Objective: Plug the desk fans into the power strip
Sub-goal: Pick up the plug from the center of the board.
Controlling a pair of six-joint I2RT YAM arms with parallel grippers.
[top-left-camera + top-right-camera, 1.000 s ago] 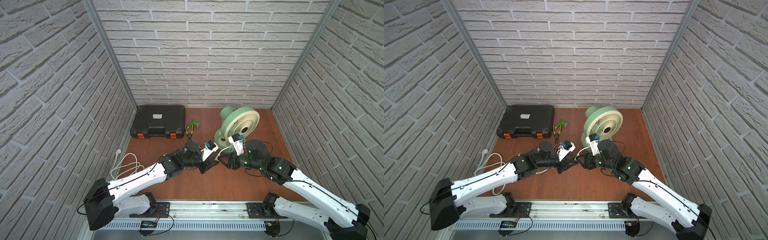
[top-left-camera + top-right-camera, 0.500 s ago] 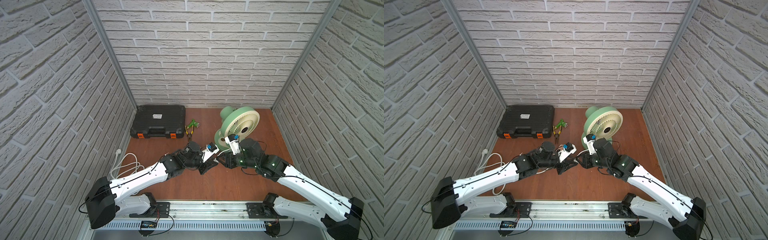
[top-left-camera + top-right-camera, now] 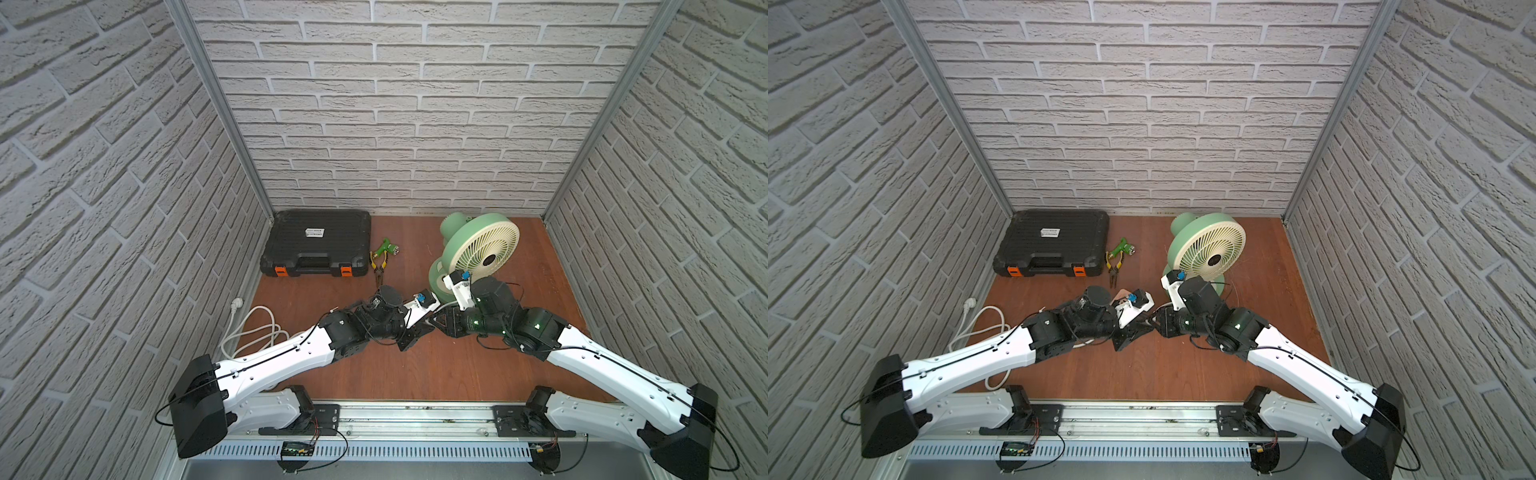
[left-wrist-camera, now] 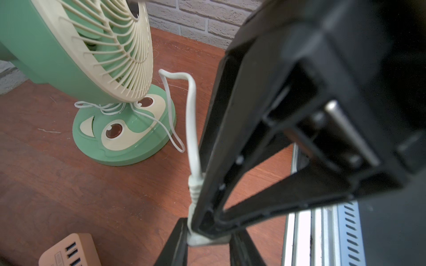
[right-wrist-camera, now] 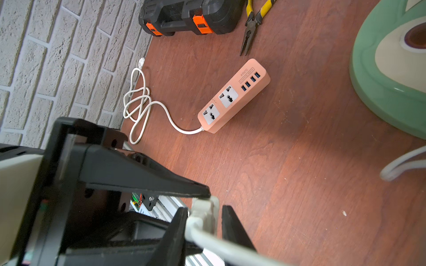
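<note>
In both top views the arms hid the plug (image 5: 205, 208) and nearly all of the peach power strip (image 5: 232, 96), which lay flat left of the desk fan (image 3: 478, 249) standing at the back right. The left pincer (image 4: 208, 243) was clenched on the plug over the reddish wooden tabletop (image 3: 415, 374); the right pincer (image 5: 202, 222) bracketed it too, its grip unclear, white brick walls (image 3: 395, 124) all round.

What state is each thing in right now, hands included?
desk fan: upright, not plugged in.
plug: out of the strip, between both hands.
power strip: flat, sockets and USB ports empty.
strip's cable: coiled loosely, its end lying free.
toolcase: closed.
pliers: shut.
left hand: shut on plug.
right hand: around plug, clamp unclear.
</note>
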